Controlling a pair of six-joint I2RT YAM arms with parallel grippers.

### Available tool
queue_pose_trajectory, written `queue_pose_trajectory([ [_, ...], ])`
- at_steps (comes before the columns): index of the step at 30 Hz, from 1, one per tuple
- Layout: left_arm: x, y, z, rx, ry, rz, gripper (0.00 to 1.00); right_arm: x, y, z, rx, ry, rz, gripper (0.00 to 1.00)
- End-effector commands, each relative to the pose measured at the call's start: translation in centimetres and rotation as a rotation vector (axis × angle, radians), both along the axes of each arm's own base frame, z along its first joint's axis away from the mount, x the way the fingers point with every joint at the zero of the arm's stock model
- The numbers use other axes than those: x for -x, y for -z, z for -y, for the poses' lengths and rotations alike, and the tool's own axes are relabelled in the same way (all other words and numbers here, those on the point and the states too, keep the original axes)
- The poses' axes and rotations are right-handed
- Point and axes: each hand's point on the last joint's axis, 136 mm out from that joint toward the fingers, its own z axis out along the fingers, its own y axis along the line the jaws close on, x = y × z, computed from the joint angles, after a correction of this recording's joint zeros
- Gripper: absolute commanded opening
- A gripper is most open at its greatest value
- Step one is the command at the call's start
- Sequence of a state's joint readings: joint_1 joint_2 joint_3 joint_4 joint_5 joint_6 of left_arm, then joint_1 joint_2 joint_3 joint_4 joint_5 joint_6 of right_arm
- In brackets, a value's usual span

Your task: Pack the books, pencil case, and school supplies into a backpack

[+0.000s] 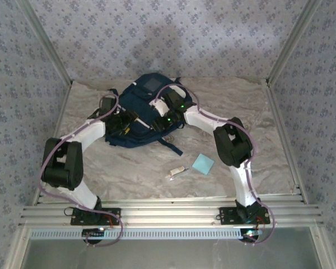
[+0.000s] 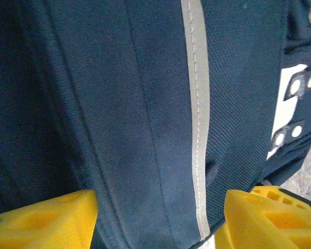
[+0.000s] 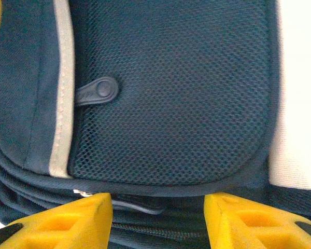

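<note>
The large navy-blue fabric backpack (image 1: pixel 139 98) with pale stripes lies flat on the marble-patterned grey table (image 1: pixel 123 168), toward the far side, and both arms reach in over it. The left gripper (image 1: pixel 123 124) sits on the pack's left half. In the left wrist view its yellow foam fingers (image 2: pixel 41 220) stand wide apart with navy cloth and one light grey stripe (image 2: pixel 197 104) running down between them. The cloth lies in the gap without being pinched.

The right gripper (image 1: pixel 166 116) sits on the pack's right half. In the right wrist view its yellow fingers (image 3: pixel 57 220) are likewise spread wide and hold nothing. They hover just over the zip seams below a dark mesh pocket (image 3: pixel 186 88), and a dark rubber zip pull (image 3: pixel 96 92) lies above the left finger.

A small flat light-blue square pad (image 1: pixel 203 163) and a slim white stick-like item (image 1: pixel 177 172) lie on the bare table nearer the arm bases. Both are well apart from the pack and from both grippers.
</note>
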State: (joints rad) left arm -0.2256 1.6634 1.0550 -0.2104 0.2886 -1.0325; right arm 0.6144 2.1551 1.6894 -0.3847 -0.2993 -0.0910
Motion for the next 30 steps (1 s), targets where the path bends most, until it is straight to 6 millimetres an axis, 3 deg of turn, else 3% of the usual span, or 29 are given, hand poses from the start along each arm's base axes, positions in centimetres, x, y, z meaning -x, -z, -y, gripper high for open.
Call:
queue_pose_trajectory([
  [1,-1.0,-0.3,1.0,0.022,0.021,0.026,0.65,-1.0,0.5,0.6,-0.008,0.053,-0.03,0.52],
  [9,-0.2,3.6,1.8,0.018,0.039,-0.058,0.59,-0.7,1.2,0.2,-0.012,0.035,-0.053,0.52],
  [10,-0.2,3.8,1.9,0.01,0.045,-0.059,0.54,-0.5,1.2,0.1,-0.012,0.024,-0.051,0.52],
  [12,-0.3,4.2,2.0,-0.002,0.06,-0.06,0.28,-0.2,1.0,-0.1,-0.005,-0.006,-0.038,0.53],
  [15,-0.9,3.8,2.4,0.028,0.07,-0.05,0.0,0.6,0.7,-0.5,-0.012,-0.083,0.0,0.53],
  [24,-2.3,-1.8,3.3,0.096,0.082,0.06,0.0,0.8,-0.6,0.1,-0.081,-0.221,0.053,0.59],
  [30,-2.2,-2.2,3.6,0.124,0.084,0.058,0.0,-0.4,-1.0,0.3,-0.06,-0.276,0.14,0.66],
])
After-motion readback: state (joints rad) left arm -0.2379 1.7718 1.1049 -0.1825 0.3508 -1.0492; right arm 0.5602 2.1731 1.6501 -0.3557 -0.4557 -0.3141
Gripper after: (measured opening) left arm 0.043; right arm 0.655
